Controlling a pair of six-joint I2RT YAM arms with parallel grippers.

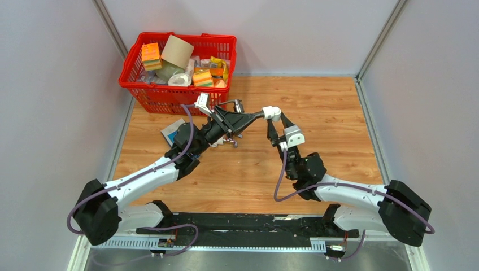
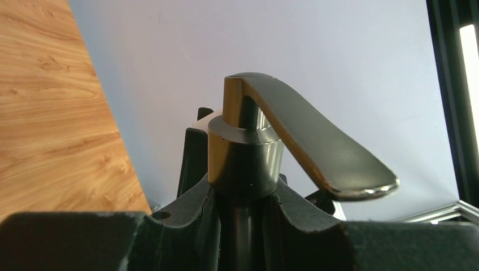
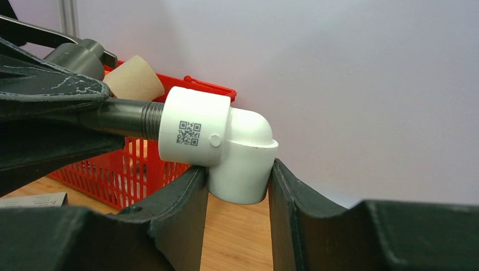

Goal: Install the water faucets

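A dark grey faucet with a curved lever handle is clamped by its body in my left gripper, which is shut on it. Its threaded end enters a white plastic elbow fitting bearing a QR code. My right gripper is shut on the elbow's lower leg from below. In the top view both grippers, left and right, meet above the table's middle, holding the faucet and elbow in the air.
A red basket full of boxes and a cardboard roll stands at the back left, close behind the left gripper. A flat blue-and-white box lies under the left arm. Small parts sit on the wood below the left gripper. Grey walls enclose the table.
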